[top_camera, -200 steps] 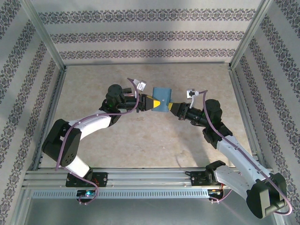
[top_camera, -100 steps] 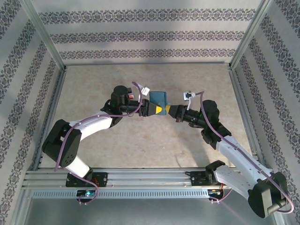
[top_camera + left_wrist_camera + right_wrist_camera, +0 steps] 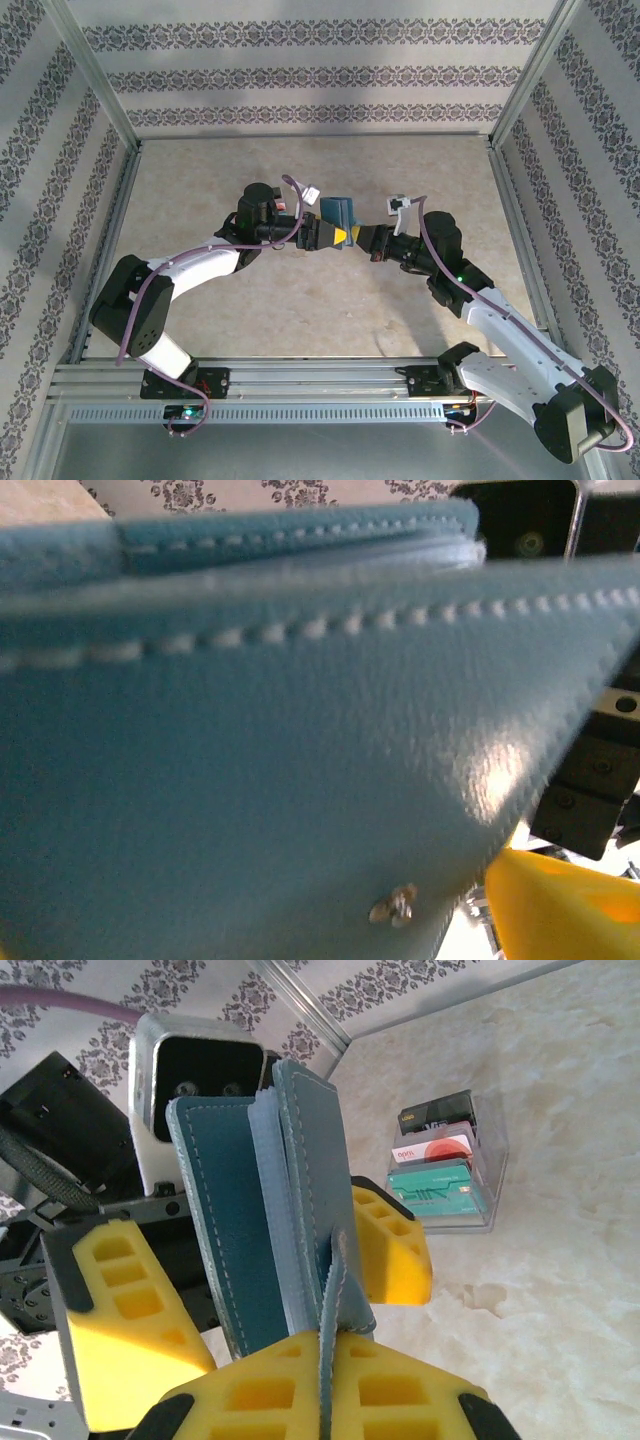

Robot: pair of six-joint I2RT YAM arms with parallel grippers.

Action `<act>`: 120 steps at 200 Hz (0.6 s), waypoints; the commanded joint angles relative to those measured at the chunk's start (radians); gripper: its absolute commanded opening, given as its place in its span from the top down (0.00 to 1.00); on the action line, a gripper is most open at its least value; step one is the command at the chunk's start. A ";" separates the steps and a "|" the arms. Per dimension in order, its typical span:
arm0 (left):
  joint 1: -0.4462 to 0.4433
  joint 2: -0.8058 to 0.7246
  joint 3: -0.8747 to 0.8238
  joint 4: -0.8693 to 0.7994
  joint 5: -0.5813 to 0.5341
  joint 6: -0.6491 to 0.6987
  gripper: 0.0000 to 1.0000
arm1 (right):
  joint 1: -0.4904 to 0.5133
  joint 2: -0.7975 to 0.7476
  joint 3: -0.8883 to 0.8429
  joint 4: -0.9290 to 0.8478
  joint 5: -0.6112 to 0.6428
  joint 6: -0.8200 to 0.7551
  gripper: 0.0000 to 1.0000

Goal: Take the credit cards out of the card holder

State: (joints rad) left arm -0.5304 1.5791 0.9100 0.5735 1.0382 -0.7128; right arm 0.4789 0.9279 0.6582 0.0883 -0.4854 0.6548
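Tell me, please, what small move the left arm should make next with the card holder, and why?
Probably close the left gripper on the card holder. Its fingers stand open on either side of the holder, which is held up by its clasp tab, pinched in the shut right gripper. A firm hold would likely let the right gripper release the tab.
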 commanded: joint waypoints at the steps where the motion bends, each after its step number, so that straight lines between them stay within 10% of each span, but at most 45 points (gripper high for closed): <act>1: -0.013 0.008 0.013 0.074 -0.001 -0.031 0.08 | 0.017 -0.006 0.050 -0.003 0.035 -0.035 1.00; 120: -0.014 0.025 0.019 0.000 -0.087 0.005 0.18 | 0.051 -0.028 0.078 -0.068 0.077 -0.066 1.00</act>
State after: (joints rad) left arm -0.5308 1.5951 0.9100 0.5858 0.9703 -0.7326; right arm 0.5095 0.9207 0.6891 0.0071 -0.4229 0.6189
